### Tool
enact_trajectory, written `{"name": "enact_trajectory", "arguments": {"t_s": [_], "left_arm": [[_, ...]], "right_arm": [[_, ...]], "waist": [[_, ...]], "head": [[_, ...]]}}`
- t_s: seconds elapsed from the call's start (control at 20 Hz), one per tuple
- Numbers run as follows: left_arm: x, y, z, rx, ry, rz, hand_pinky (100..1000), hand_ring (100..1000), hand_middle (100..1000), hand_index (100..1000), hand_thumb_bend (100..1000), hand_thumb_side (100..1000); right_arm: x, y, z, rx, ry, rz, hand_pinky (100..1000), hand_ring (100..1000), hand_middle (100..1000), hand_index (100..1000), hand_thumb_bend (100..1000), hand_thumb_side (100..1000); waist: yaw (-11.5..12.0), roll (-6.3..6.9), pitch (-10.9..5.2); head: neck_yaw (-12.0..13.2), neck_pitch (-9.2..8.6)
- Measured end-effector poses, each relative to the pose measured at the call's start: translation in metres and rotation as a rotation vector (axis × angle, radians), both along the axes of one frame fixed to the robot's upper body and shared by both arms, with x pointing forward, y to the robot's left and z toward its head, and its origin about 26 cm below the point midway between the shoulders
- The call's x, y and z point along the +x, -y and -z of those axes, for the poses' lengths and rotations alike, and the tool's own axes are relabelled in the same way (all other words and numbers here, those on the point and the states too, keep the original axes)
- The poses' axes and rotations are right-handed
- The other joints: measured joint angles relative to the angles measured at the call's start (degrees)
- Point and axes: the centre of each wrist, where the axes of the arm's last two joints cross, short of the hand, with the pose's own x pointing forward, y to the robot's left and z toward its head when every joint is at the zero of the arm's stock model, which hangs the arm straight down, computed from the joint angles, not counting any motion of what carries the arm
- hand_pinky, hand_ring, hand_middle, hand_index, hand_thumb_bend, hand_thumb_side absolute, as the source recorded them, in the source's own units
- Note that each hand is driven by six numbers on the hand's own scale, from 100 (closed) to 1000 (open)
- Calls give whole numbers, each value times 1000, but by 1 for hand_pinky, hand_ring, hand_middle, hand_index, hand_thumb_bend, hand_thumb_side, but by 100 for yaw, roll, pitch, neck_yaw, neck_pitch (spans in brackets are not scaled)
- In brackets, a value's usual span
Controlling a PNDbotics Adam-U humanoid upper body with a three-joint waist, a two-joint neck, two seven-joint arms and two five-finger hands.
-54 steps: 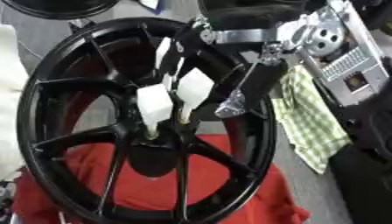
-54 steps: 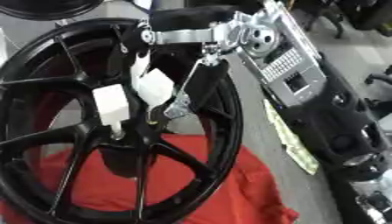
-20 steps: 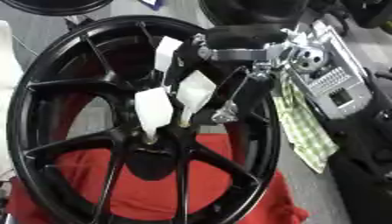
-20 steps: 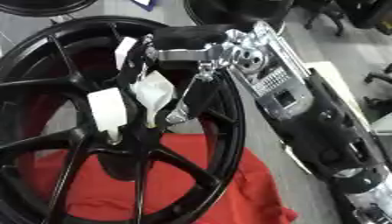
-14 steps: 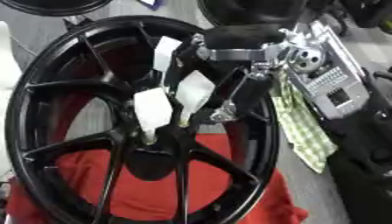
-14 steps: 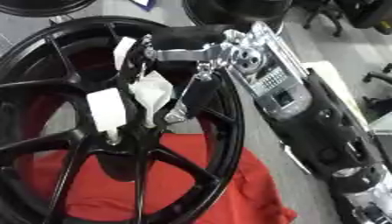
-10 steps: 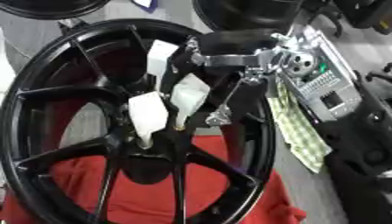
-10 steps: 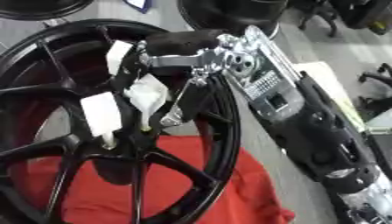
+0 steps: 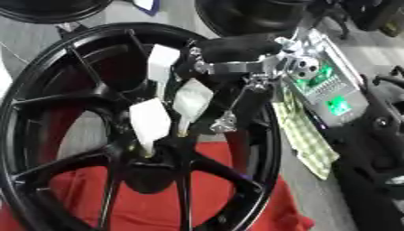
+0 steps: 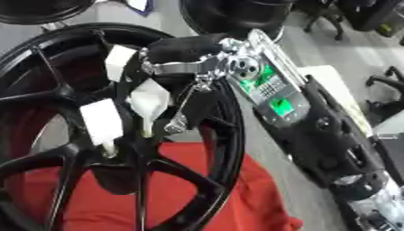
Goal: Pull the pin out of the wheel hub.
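Observation:
A large black spoked wheel (image 9: 47,90) lies on a red cloth (image 9: 158,210), with its hub (image 9: 150,169) low in the left eye view. My right hand (image 9: 236,67), black and silver, comes in from the upper right over the rim and reaches down to the hub. A small pale stub (image 10: 107,150) that may be the pin shows at the hub, right under the hand. Whether the hand holds it is hidden. My left hand shows in no view.
A green checked cloth (image 9: 306,135) lies right of the wheel, partly under my right forearm (image 10: 276,97). Other black wheels (image 9: 252,13) stand at the far edge. Chair bases (image 10: 387,103) show at the right.
The whole picture has shifted, so the camera has moved. My right hand has moved down and a little sideways, and the wheel has not moved.

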Motion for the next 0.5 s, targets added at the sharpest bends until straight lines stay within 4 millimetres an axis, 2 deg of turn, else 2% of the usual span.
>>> {"name": "enact_trajectory", "arguments": {"t_s": [0.5], "left_arm": [[0, 0, 0, 0, 0, 2, 743, 529, 562, 664, 100, 797]], "right_arm": [[0, 0, -4, -16, 13, -7, 808, 805, 685, 782, 344, 100]], "waist": [[2, 0, 13]], "head": [[-7, -39]]}}
